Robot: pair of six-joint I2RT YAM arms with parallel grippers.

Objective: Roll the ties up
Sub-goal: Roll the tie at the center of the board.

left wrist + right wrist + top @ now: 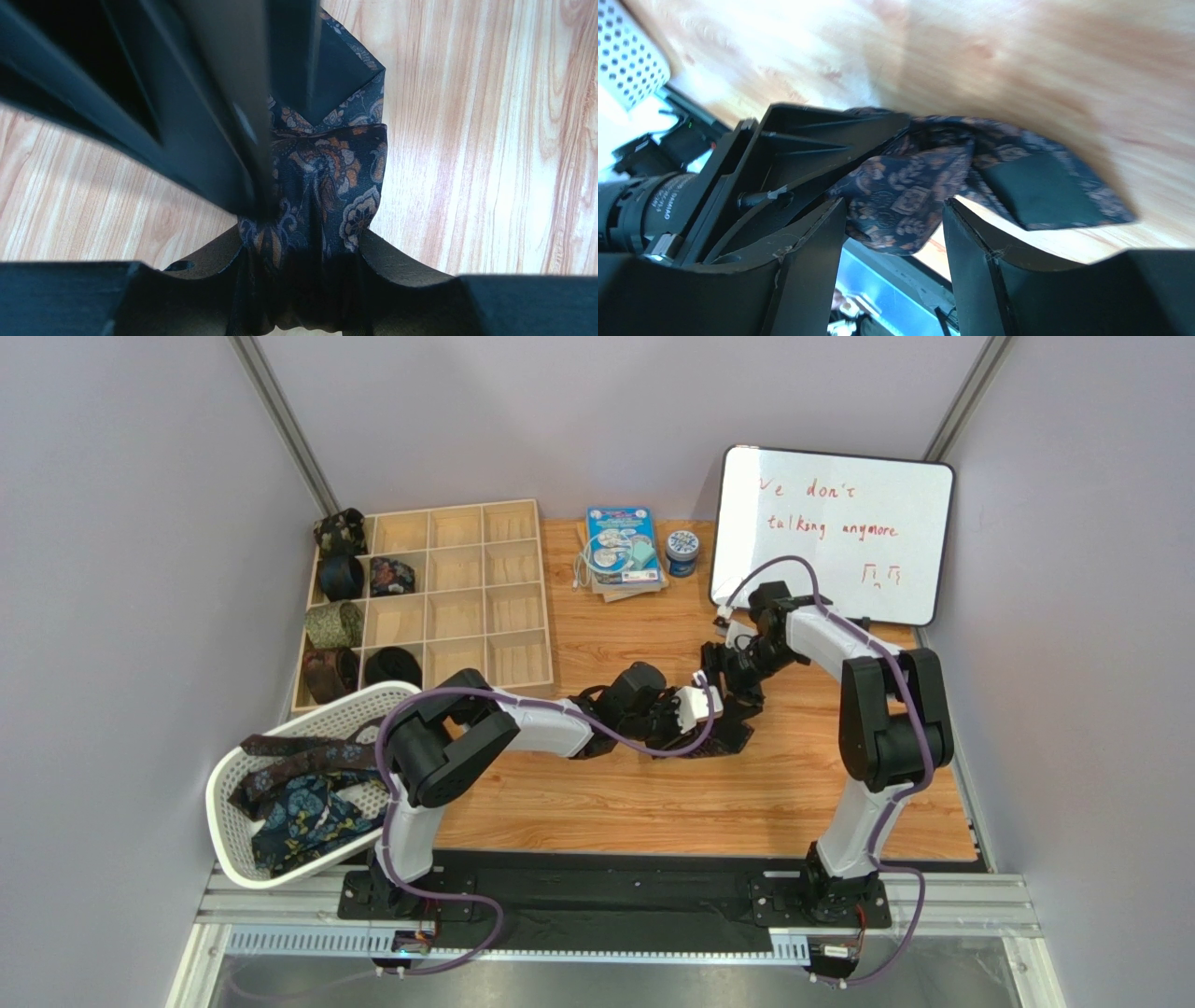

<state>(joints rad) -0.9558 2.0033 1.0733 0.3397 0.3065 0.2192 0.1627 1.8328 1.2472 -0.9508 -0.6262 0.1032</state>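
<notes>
A dark navy paisley tie (330,168) with orange motifs is held partly folded just above the wooden table (631,798). My left gripper (302,245) is shut on it, the fabric bunched between both fingers. In the top view the left gripper (697,711) and right gripper (732,689) meet at the table's middle. In the right wrist view the right gripper (892,217) is open, its fingers wide apart on either side of the tie's fold (906,189), not pinching it. The left gripper (773,161) shows there too, holding the tie from the left.
A white mesh basket (239,770) at the near left holds more loose ties (302,805). A wooden grid organiser (463,602) at the back left has rolled ties (337,574) in its left column. A booklet (624,546), a small tin (682,549) and a whiteboard (835,511) stand at the back.
</notes>
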